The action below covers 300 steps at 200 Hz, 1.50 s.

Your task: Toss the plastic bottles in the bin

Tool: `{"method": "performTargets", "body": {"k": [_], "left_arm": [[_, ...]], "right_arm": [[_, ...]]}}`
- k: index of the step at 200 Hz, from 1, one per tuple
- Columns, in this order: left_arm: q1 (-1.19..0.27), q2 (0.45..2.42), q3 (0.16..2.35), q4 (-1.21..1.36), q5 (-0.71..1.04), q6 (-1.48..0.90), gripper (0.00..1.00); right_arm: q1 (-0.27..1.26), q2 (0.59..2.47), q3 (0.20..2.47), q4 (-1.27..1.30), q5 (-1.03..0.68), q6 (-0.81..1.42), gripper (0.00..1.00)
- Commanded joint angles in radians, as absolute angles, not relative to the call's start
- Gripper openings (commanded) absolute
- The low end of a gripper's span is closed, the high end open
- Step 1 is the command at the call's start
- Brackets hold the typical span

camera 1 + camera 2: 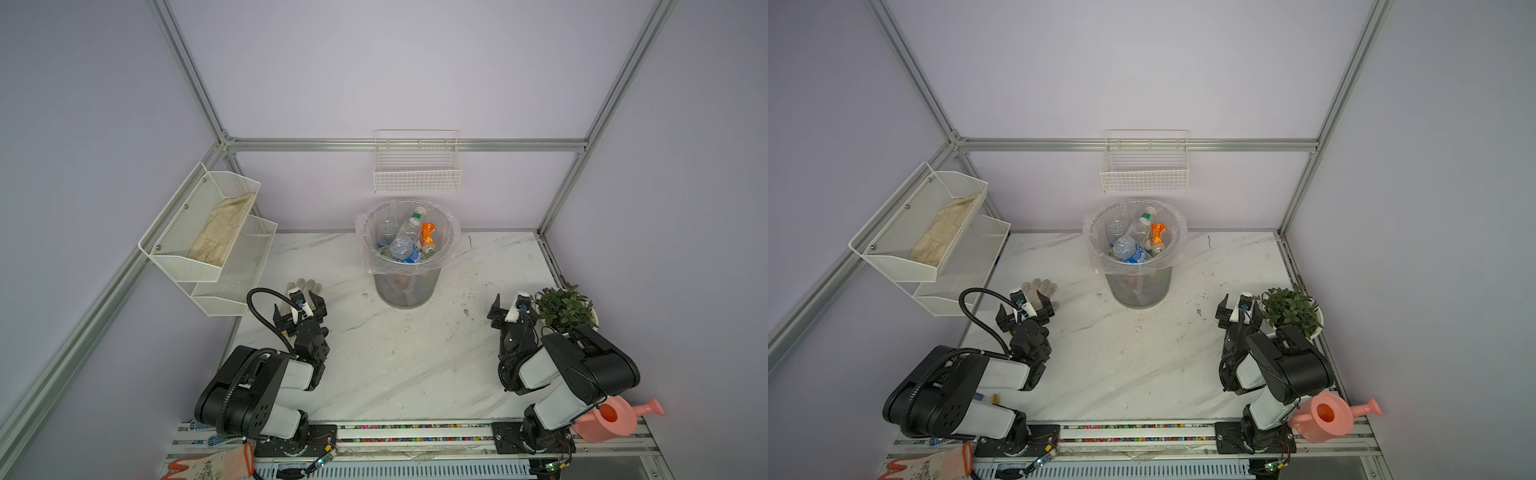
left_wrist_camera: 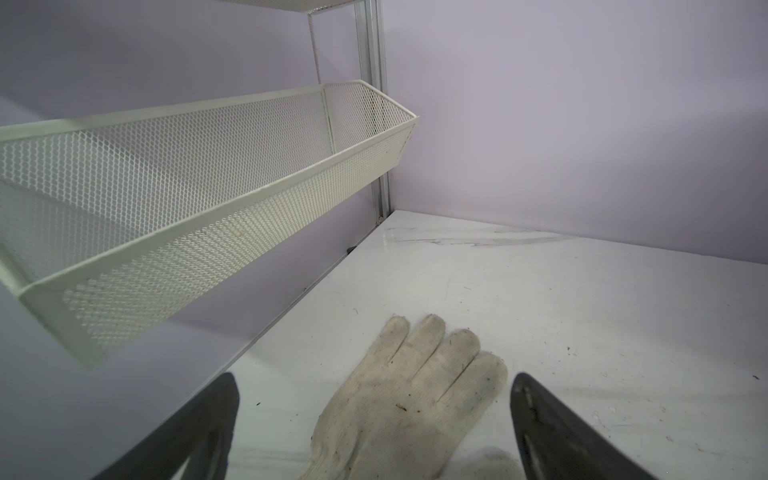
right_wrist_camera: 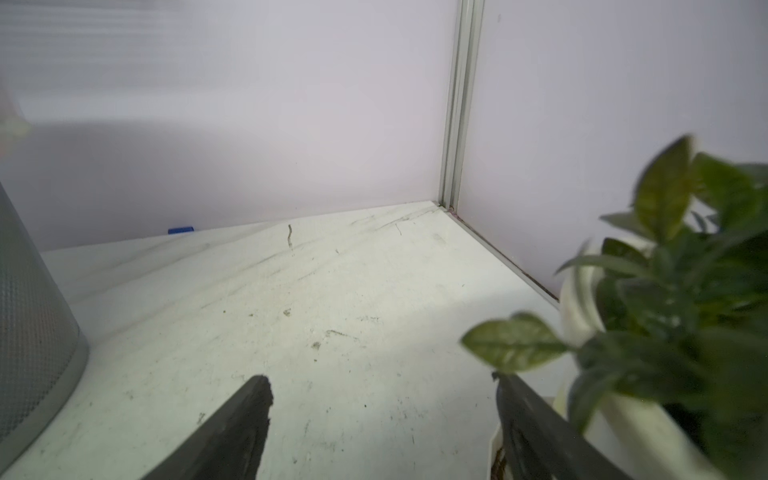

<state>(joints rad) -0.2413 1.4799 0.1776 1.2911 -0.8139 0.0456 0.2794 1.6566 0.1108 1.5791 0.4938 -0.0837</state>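
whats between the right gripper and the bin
Only bare tabletop with a few dirt specks lies between the right gripper and the bin. Both top views and the right wrist view show it.

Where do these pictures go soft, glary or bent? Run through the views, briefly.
Right wrist view: the plant close to the lens is blurred, while the bin mesh stays readable. Left wrist view: the glove is sharp; the table carries a mild sheen. Both top views: even, soft light, faint shadows, and the frame posts splay outward with the wide lens.
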Motion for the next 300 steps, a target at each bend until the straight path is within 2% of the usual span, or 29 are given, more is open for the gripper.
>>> {"method": "performTargets", "body": {"k": [1, 18, 43, 72, 113, 139, 195, 235, 263, 285, 300], "left_arm": [[-0.231, 1.526, 0.127, 1.479, -0.785, 0.042, 1.00], [-0.226, 1.553, 0.125, 1.506, -0.758, 0.051, 1.00], [-0.227, 1.552, 0.123, 1.505, -0.756, 0.051, 1.00], [-0.227, 1.561, 0.125, 1.505, -0.701, 0.072, 1.00], [-0.227, 1.584, 0.133, 1.505, -0.600, 0.117, 1.00], [-0.209, 1.638, 0.139, 1.506, -0.448, 0.144, 1.00], [-0.193, 1.649, 0.153, 1.505, -0.446, 0.137, 1.00], [-0.163, 1.677, 0.192, 1.492, -0.460, 0.122, 1.00], [-0.128, 1.627, 0.265, 1.287, -0.470, 0.062, 1.00], [-0.069, 1.588, 0.367, 1.000, -0.441, -0.021, 1.00], [-0.040, 1.578, 0.382, 0.953, -0.405, -0.053, 1.00]], "right_arm": [[0.269, 1.689, 0.140, 1.870, 0.451, -0.104, 0.87], [0.268, 1.712, 0.151, 1.868, 0.423, -0.118, 0.88], [0.267, 1.749, 0.168, 1.868, 0.343, -0.155, 0.97], [0.268, 1.849, 0.220, 1.869, 0.329, -0.172, 0.97], [0.268, 1.853, 0.226, 1.869, 0.340, -0.172, 0.97], [0.263, 1.860, 0.234, 1.867, 0.347, -0.165, 0.97], [0.248, 1.868, 0.260, 1.853, 0.361, -0.153, 0.97], [0.226, 1.822, 0.342, 1.639, 0.377, -0.121, 0.97], [0.197, 1.806, 0.408, 1.488, 0.374, -0.074, 0.97], [0.166, 1.801, 0.445, 1.403, 0.401, -0.019, 0.98], [0.149, 1.797, 0.454, 1.376, 0.391, 0.001, 0.97]]}}
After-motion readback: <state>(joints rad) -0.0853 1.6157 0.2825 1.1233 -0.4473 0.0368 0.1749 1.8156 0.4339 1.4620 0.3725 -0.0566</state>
